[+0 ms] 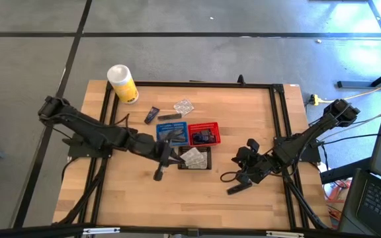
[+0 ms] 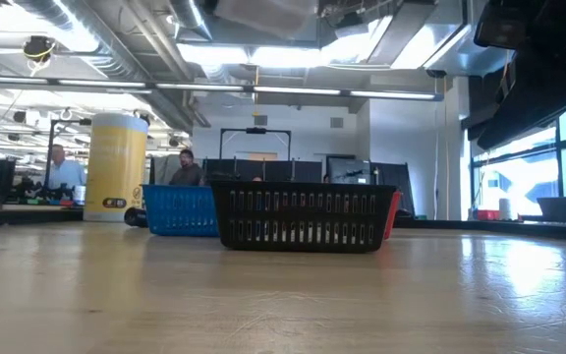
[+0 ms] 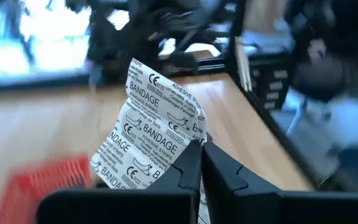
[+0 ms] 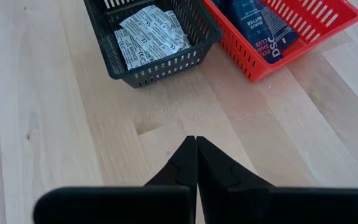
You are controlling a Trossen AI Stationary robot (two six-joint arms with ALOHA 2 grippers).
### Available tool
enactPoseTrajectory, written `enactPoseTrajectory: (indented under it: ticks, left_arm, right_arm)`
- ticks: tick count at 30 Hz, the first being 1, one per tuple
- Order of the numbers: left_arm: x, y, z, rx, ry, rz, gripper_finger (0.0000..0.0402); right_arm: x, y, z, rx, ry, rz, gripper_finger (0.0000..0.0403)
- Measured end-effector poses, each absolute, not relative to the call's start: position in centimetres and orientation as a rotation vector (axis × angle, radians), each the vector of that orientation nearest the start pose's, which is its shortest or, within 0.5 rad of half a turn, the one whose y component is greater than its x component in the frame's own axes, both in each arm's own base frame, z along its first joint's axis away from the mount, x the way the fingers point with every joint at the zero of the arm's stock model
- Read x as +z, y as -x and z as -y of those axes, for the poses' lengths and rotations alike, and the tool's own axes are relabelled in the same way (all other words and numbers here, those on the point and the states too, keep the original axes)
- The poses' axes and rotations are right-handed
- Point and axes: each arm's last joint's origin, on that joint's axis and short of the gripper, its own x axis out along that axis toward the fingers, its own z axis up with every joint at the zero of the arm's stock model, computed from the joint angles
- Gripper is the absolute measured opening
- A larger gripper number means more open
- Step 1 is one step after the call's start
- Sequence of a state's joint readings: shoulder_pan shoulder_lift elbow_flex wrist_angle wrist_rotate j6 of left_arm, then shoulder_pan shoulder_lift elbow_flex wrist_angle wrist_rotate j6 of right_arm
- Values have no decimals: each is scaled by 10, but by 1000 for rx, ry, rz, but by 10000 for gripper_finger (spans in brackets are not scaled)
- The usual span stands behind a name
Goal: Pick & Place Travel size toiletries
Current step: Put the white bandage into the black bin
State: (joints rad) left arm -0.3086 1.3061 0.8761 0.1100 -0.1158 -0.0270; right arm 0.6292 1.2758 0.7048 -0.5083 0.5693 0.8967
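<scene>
Bandage packet (image 3: 151,134), white, crinkled, black print, pinched in left jaws, right jaws closed, empty.

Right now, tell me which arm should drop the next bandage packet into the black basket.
Left. The left gripper is shut on a bandage packet beside the black basket. The right gripper is shut, empty, farther away.

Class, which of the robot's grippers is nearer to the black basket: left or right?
Left. The left gripper, shut on a bandage packet, hangs just beside the black basket. The right gripper, shut and empty, sits further off on the basket's other side.
</scene>
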Motion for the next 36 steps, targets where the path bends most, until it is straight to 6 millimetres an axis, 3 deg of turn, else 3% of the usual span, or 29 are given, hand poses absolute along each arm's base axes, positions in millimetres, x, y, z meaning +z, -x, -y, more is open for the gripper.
enactPoseTrajectory:
  ticks: [7, 14, 23, 36]
  left_arm:
    - [261, -294, 91, -367, -633, -257, 3]
    - [249, -304, 80, -386, -912, -275, 2]
    - [235, -314, 65, -411, -1025, -308, 2]
    - [185, -329, 62, -490, -1032, -498, 2]
  right_arm:
    - [193, -191, -120, -332, -226, -815, 4]
    - [193, -192, -120, -327, -217, -811, 4]
    - [193, -192, -120, -331, -216, -804, 4]
    - [194, -192, -120, -333, -210, -798, 2]
